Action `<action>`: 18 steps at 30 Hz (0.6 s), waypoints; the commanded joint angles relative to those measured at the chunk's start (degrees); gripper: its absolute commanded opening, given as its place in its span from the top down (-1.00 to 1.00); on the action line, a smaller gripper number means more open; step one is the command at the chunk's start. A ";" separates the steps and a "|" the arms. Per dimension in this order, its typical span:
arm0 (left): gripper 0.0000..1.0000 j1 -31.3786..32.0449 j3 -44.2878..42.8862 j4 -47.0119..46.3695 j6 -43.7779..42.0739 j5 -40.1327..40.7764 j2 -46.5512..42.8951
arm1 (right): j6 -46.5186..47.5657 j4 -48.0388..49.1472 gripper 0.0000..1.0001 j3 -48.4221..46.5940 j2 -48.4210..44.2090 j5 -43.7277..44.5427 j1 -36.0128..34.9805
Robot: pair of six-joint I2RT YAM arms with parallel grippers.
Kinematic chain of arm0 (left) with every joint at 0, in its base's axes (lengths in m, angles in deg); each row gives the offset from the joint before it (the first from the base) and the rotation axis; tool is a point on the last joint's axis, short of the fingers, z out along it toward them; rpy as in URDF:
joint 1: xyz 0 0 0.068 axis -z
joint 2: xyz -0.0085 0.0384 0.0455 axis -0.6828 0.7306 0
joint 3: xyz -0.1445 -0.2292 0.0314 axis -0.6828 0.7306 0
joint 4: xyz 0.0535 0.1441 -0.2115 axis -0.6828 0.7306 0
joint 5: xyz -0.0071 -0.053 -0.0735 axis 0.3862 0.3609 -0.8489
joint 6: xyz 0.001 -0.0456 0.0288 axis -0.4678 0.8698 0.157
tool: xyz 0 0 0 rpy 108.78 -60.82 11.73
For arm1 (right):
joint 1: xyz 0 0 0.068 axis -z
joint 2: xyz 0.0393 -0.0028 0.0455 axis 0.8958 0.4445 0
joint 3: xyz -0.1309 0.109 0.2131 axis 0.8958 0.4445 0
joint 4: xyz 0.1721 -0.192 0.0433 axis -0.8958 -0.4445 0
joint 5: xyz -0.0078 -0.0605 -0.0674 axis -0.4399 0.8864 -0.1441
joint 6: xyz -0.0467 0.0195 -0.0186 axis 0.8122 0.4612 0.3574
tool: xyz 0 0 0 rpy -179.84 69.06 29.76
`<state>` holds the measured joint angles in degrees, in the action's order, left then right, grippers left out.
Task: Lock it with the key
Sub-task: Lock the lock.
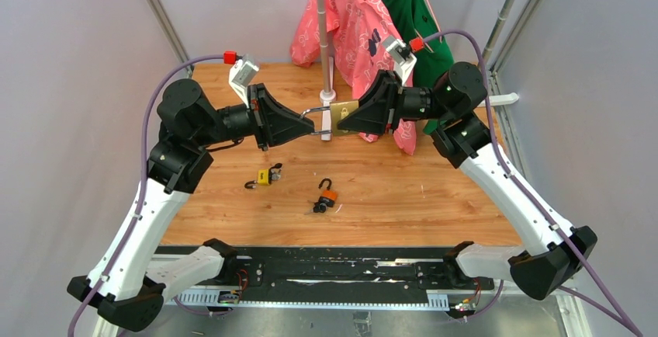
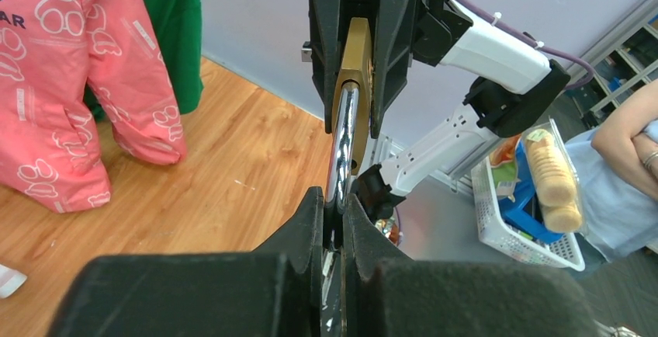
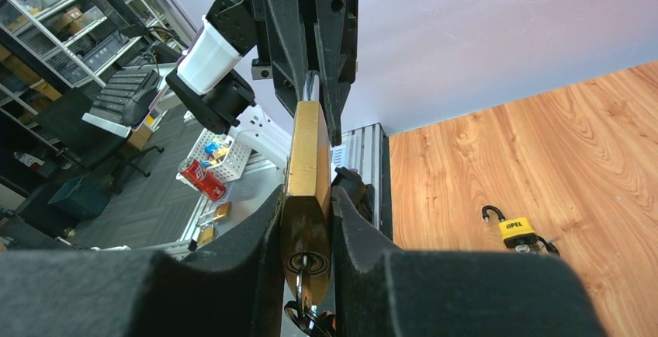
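Observation:
A large brass padlock point(image 1: 341, 112) hangs in the air between both arms above the table's back middle. My right gripper point(image 1: 344, 122) is shut on its brass body point(image 3: 304, 168). A key point(image 3: 301, 284) sits in the keyhole at the body's near end. My left gripper point(image 1: 313, 125) is shut on the padlock's steel shackle point(image 2: 342, 147), whose loop shows in the top view point(image 1: 313, 112). The brass body also shows in the left wrist view point(image 2: 355, 73), held between the right gripper's fingers.
A small yellow padlock point(image 1: 265, 175) and a small orange padlock point(image 1: 327, 195) lie on the wooden table point(image 1: 434, 197). A white stand pole point(image 1: 324, 34) with pink and green clothes point(image 1: 349, 19) stands at the back. The yellow padlock also shows in the right wrist view point(image 3: 515, 230).

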<state>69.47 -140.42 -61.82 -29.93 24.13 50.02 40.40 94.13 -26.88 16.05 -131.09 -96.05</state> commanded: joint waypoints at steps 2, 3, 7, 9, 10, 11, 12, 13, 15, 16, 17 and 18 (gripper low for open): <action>1.00 0.04 -0.33 -1.13 0.95 2.43 0.30 | -1.52 5.37 1.00 -1.23 0.05 0.56 -1.28; 1.00 0.04 -0.10 -1.17 0.84 2.82 0.22 | -1.60 5.40 1.00 -1.55 0.53 -0.21 -1.72; 1.00 0.04 -0.26 -2.28 2.76 3.65 0.33 | 1.52 0.83 1.00 -2.95 0.99 -0.14 -2.70; 1.00 0.04 0.87 -6.17 6.57 3.33 0.28 | 3.76 -1.68 1.00 -3.70 1.05 0.13 -3.09; 1.00 0.03 1.71 -8.24 8.36 3.35 0.09 | 3.87 -1.87 1.00 -3.69 1.13 0.22 -3.24; 1.00 0.04 2.37 -9.76 9.67 3.41 -0.01 | 3.84 -1.81 1.00 -3.83 1.21 0.22 -3.44; 1.00 0.04 2.75 -10.30 9.91 3.31 0.04 | 3.77 -1.65 1.00 -3.84 1.36 0.20 -3.53; 1.00 0.04 2.61 -9.09 9.03 4.00 0.15 | 3.63 -1.47 1.00 -3.90 1.45 0.16 -3.57; 1.00 0.04 2.41 -7.40 7.59 4.58 0.02 | 3.23 -1.52 1.00 -4.31 1.73 0.16 -4.05; 1.00 0.04 2.42 -7.15 7.22 4.91 -0.19 | 3.03 -1.20 1.00 -4.29 1.86 0.21 -4.29; 1.00 0.11 2.27 -6.80 6.70 5.21 -0.31 | 2.90 -1.29 1.00 -4.43 2.05 0.21 -4.68; 1.00 0.10 2.18 -6.29 6.03 5.64 -0.45 | 2.62 -1.16 1.00 -4.48 2.28 0.14 -4.83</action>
<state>69.10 -138.23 -64.77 -23.62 26.27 49.04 43.00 91.57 -29.15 17.39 -130.28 -97.10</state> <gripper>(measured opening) 0.067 0.249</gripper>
